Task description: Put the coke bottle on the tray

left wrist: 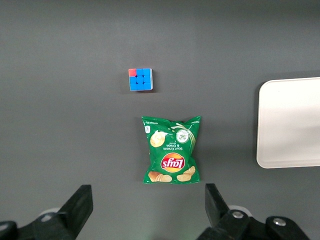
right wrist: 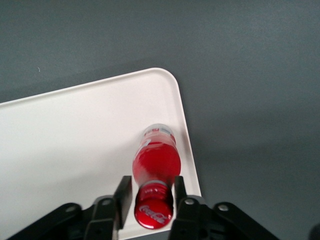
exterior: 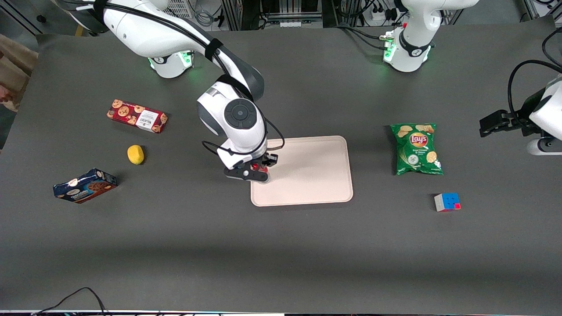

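Note:
The coke bottle (right wrist: 156, 160), small and red with a red cap, stands upright between the fingers of my right gripper (right wrist: 152, 192). The fingers are opening on either side of the cap. Its clear base is over the pale tray (right wrist: 75, 130), close to the rim near a rounded corner; I cannot tell if it touches the surface. In the front view the gripper (exterior: 259, 170) hangs over the tray (exterior: 307, 175) at the edge toward the working arm's end, and only a bit of the bottle's red (exterior: 255, 166) shows under the wrist.
A yellow lump (exterior: 135, 154), a red cookie box (exterior: 137, 116) and a blue snack box (exterior: 84, 185) lie toward the working arm's end. A green Lay's bag (exterior: 416, 148) and a colour cube (exterior: 447, 202) lie toward the parked arm's end.

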### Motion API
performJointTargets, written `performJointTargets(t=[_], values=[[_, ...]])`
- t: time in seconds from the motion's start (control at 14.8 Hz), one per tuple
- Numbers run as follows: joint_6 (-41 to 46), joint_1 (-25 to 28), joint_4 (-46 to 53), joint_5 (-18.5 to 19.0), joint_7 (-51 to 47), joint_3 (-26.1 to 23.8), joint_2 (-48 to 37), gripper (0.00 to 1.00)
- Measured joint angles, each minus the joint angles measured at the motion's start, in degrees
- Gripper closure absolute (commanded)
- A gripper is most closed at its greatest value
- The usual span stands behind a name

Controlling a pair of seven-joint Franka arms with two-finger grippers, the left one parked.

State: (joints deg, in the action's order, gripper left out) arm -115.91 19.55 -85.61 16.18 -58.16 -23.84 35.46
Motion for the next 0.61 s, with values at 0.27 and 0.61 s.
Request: performJointTargets(t=[0.27, 0.61], values=[[-0.21, 0.00, 0.27, 0.06, -0.11, -0.02, -0.02, 0.00], [-0.45, -1.55, 1.91, 0.25, 2.91, 0.01, -3.68, 0.00]])
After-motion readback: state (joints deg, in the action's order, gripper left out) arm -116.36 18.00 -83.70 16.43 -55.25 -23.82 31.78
